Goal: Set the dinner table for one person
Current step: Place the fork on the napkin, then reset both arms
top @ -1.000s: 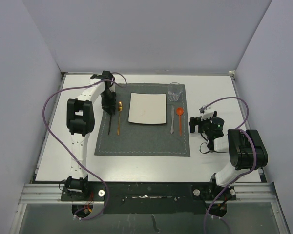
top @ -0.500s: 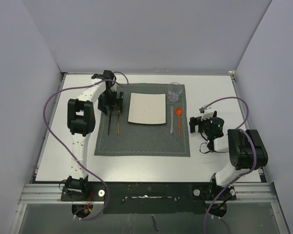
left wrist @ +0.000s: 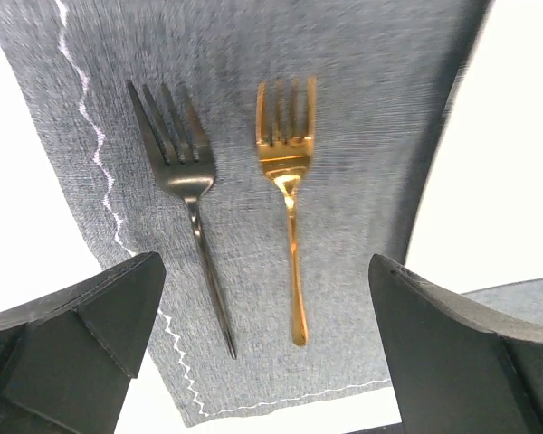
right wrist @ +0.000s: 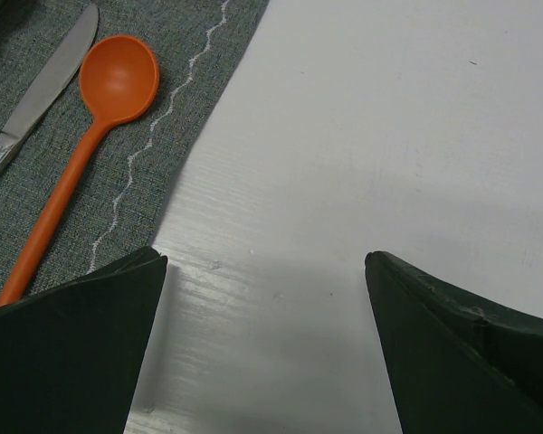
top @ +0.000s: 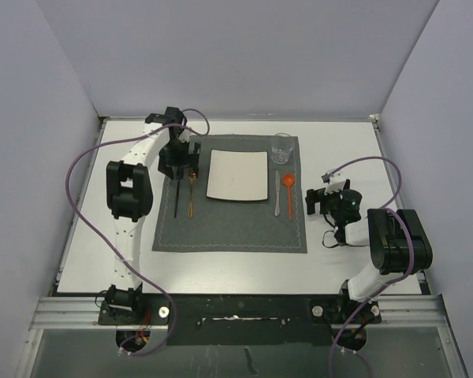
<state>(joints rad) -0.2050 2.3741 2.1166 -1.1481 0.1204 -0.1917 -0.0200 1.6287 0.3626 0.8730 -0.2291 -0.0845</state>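
Note:
The dinner table (top: 87, 236) is a wide white top carrying a dark grey placemat (top: 229, 228). On the mat lie a square white plate (top: 238, 175), a black fork (top: 177, 197) and a gold fork (top: 191, 197) left of it, a knife (top: 277, 193) and an orange spoon (top: 290, 189) to its right, and a glass (top: 282, 147) at the far right corner. My left gripper (top: 179, 161) hovers open above the far ends of the forks; the black fork (left wrist: 185, 190) and gold fork (left wrist: 288, 181) lie flat, side by side. My right gripper (top: 322, 201) is open over bare table just right of the mat, holding nothing.
Grey walls close off the table on three sides. The right wrist view has the orange spoon (right wrist: 90, 136) and the knife (right wrist: 36, 99) on the mat's stitched edge, with white table (right wrist: 389, 136) under the jaws. A purple cable (top: 79, 181) loops over the left side.
My left gripper has opened, leaving the black fork on the mat beside the gold fork, and has drawn back a little toward the far edge. The right arm has not moved.

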